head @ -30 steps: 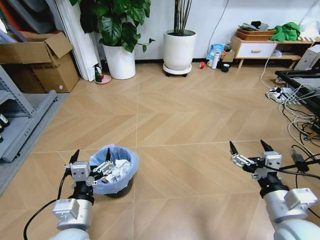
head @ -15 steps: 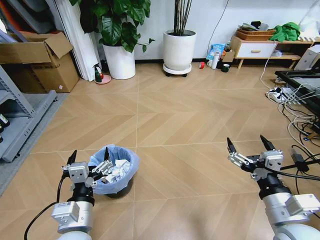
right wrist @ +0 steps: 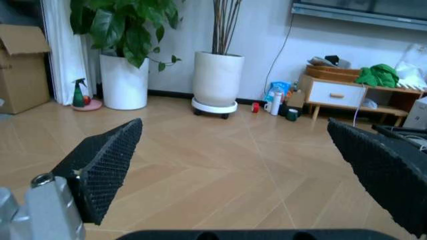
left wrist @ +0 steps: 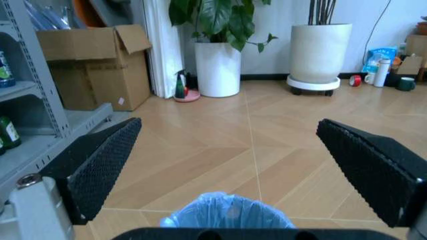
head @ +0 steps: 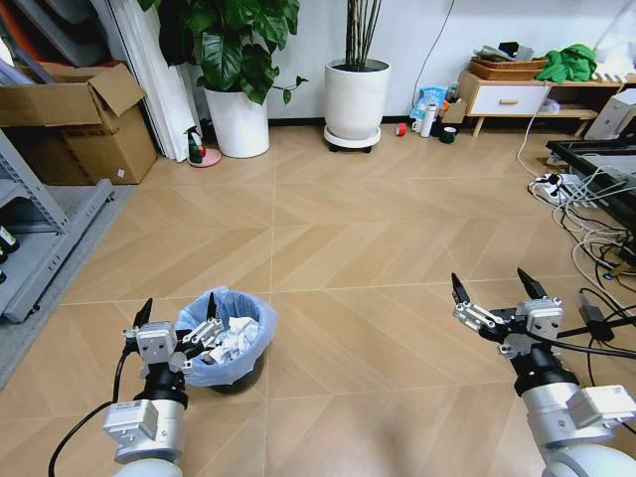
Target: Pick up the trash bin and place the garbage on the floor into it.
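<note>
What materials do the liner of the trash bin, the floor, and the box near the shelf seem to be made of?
The trash bin liner looks like thin light blue plastic film: crinkly and slightly translucent. The floor seems to be wood or wood-look laminate, with tan planks in a herringbone pattern and a soft sheen. The box looks like brown matte cardboard, judging by its folded flaps.

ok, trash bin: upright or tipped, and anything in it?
Upright. The trash bin stands on the floor with its blue-lined rim facing up, and white crumpled paper shows inside. The left gripper hovers open beside it.
</note>
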### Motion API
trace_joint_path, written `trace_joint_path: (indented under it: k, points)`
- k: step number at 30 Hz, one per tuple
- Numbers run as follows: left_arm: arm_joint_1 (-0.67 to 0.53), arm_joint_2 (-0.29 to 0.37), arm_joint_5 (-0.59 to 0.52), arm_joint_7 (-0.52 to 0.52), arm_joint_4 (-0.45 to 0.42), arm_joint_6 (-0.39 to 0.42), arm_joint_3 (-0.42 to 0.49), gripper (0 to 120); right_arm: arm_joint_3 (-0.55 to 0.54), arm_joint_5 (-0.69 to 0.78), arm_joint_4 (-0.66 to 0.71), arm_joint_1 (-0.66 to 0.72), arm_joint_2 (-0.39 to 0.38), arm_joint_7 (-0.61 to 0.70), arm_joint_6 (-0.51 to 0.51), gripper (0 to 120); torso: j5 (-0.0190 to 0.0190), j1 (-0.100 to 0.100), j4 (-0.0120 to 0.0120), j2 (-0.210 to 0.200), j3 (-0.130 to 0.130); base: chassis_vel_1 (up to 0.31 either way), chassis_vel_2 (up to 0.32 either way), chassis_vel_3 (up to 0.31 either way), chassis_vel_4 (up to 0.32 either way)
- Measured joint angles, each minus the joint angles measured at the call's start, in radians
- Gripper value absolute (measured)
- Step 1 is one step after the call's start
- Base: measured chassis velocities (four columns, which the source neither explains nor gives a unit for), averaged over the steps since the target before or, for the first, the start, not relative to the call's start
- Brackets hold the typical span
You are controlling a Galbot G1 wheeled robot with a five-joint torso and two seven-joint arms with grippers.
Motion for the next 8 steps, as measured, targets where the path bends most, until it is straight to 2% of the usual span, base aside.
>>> trace_joint_path:
  k: [8]
  points:
    - [0.000,0.000,-0.001,0.000,0.001,0.001,0.000,100,0.000,0.000,0.000,0.000,0.000,0.000,0.000,100,0.0000,0.000,0.0000,0.000,0.000,0.000,0.000,0.000,0.000]
